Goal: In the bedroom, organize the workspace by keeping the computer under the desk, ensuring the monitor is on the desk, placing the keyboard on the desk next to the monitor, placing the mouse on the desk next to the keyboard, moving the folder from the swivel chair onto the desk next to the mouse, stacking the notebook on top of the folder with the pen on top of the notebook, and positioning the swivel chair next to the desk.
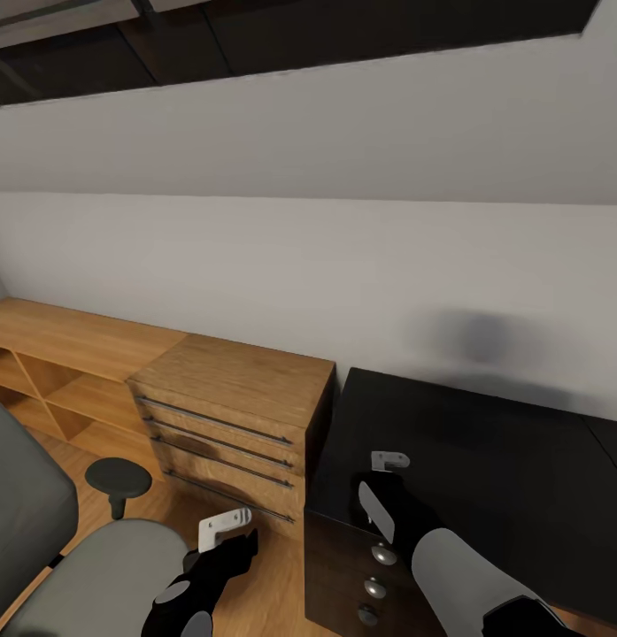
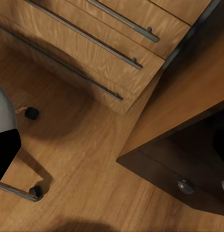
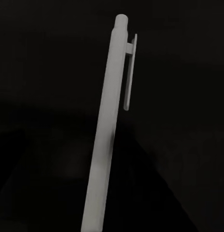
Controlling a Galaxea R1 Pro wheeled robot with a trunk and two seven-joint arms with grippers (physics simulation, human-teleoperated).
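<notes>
The black-topped desk (image 1: 503, 478) fills the lower right of the head view, its drawers with round silver knobs (image 1: 383, 555) below the near corner. My right gripper (image 1: 389, 462) hovers over that corner. In the right wrist view a pale grey pen (image 3: 108, 135) with a clip stretches away from the camera above the dark desk top (image 3: 189, 121), and the gripper looks shut on it. At lower left is the swivel chair's grey seat (image 1: 96, 579) with a black armrest (image 1: 119, 478). My left gripper (image 1: 225, 527) hangs beside the seat over the floor, open and empty.
A wooden chest of drawers (image 1: 228, 416) with bar handles stands tight against the desk's left end, and a low wooden shelf unit (image 1: 51, 354) runs on leftward. The left wrist view has wood floor (image 2: 83, 159), the chair's casters (image 2: 31, 112) and the desk's knobs (image 2: 185, 186). A sloped grey ceiling overhead.
</notes>
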